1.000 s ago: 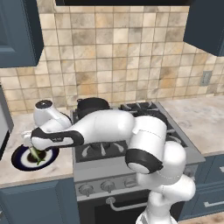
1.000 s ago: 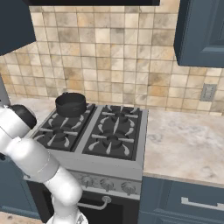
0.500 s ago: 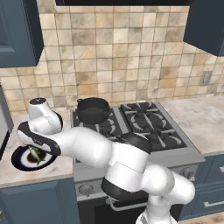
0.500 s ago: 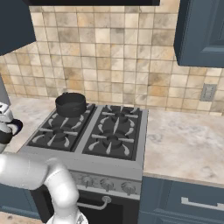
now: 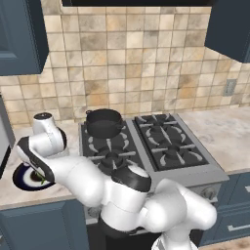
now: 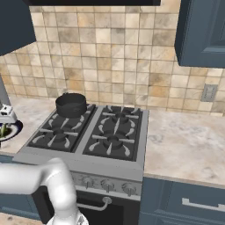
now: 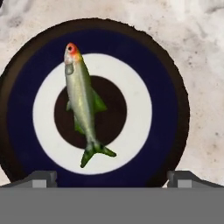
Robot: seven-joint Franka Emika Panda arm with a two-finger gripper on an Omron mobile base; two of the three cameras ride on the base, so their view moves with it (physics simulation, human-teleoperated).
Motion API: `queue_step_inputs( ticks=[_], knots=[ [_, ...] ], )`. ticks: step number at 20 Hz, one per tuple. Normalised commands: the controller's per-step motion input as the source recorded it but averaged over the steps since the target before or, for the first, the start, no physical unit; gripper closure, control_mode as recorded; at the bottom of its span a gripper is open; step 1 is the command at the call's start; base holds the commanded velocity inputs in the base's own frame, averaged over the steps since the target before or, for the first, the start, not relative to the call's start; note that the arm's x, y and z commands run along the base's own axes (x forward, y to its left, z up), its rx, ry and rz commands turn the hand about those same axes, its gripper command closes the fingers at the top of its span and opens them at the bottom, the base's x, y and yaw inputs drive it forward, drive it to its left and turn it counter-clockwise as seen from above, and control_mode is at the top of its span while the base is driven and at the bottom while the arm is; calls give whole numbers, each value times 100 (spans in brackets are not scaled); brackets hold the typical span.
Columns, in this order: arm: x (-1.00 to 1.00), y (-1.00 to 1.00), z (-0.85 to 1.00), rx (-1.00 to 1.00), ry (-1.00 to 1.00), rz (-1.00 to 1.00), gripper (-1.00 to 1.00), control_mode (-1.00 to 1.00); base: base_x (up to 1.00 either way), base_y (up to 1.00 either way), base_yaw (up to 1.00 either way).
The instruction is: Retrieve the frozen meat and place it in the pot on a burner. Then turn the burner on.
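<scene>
**Jaws poised over the fish on the plate**

At the counter's left end, beside the stove, the gripper (image 7: 112,181) hangs directly above the frozen meat (image 7: 82,103), a slender silver-green fish with a red-orange head lying on the blue-rimmed plate (image 7: 168,113). The jaws stand released and wide, their tips showing at either side of the plate's near rim, with nothing between them. The fish rests across the plate's dark centre, its head toward the far rim, its tail toward the hand, its body slightly off to one side of the midline between the tips.

Judged from this, the grasp is not yet made. Doing it well likely means shifting the hand a little so the fish's thick middle sits squarely between the tips, then descending straight until they flank the body just above the plate, and closing across the narrow width rather than along its length. A grip near the thin tail would probably slip.

From the left base view, the plate (image 5: 22,177) lies on the counter (image 5: 12,190) left of the stove, and the pot (image 5: 104,123) waits on the rear left burner (image 5: 101,136), well apart from the fish.
</scene>
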Motion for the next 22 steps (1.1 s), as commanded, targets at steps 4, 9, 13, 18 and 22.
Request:
queue_step_inputs(
  ticks=[4,9,13,18,22],
  knots=[
    [12,34,-1,-2,7,10,-100,-100,0,0,0],
    [0,19,-11,-5,4,3,-100,-100,0,0,0],
    [2,20,-17,-9,4,0,-100,-100,0,0,0],
    [1,7,-25,-4,4,0,-100,-100,0,0,0],
    [5,0,-40,0,5,0,-100,-100,0,0,0]
  ],
)
